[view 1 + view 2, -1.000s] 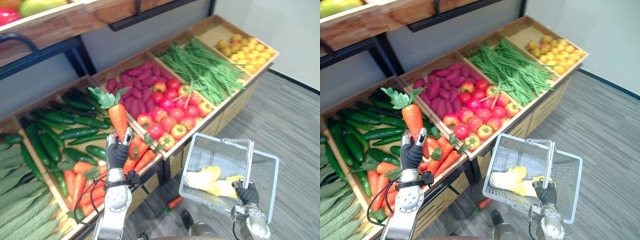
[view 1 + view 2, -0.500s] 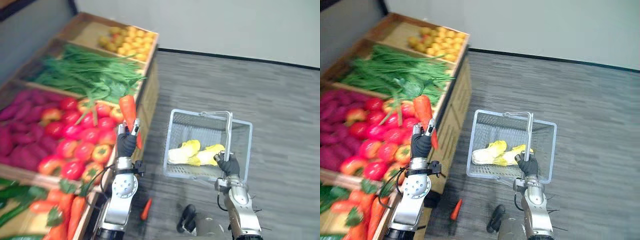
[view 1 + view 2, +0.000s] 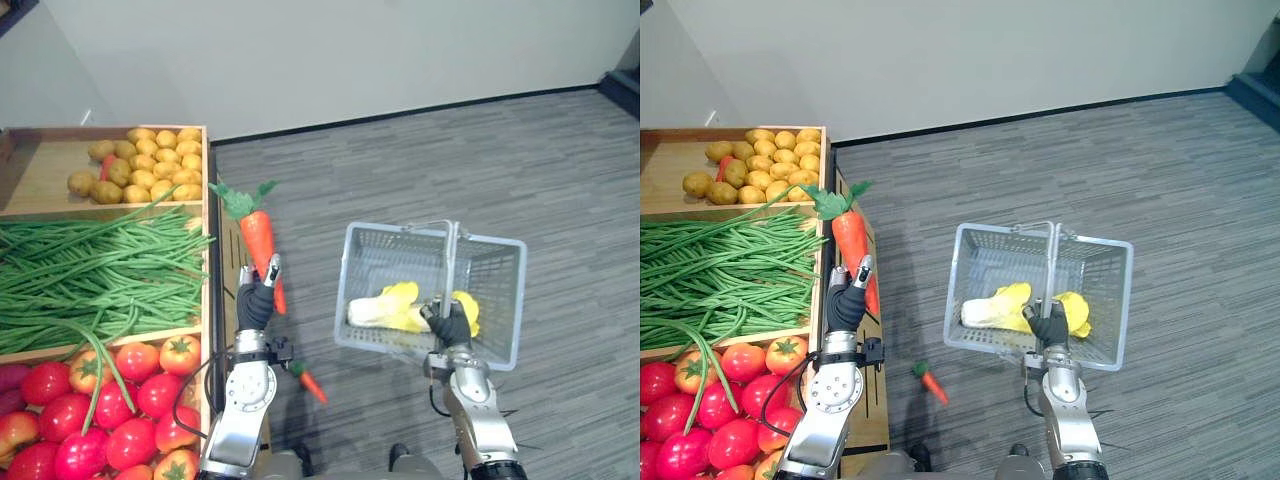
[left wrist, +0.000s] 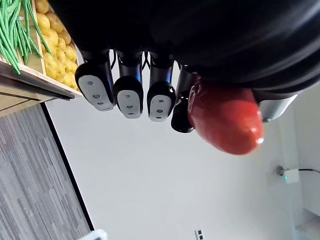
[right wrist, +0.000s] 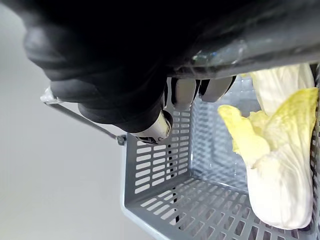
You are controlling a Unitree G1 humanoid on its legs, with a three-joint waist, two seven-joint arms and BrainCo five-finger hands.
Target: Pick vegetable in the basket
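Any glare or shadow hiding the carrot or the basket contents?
Left wrist view: one small glint on the carrot, the left hand dark against the bright wall. Right wrist view: the cabbage in the basket evenly lit. Eye views: flat light, no glare.

The left hand [image 3: 254,305] partly covers the carrot [image 3: 257,235], and the tomatoes [image 3: 138,360] run off the edge.

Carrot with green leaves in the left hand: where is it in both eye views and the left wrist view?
Left eye view: orange carrot left of centre, upright in the left hand.
Right eye view: carrot further left.
Left wrist view: its orange end beside the fingers.
Shared landmark: yellow potatoes.
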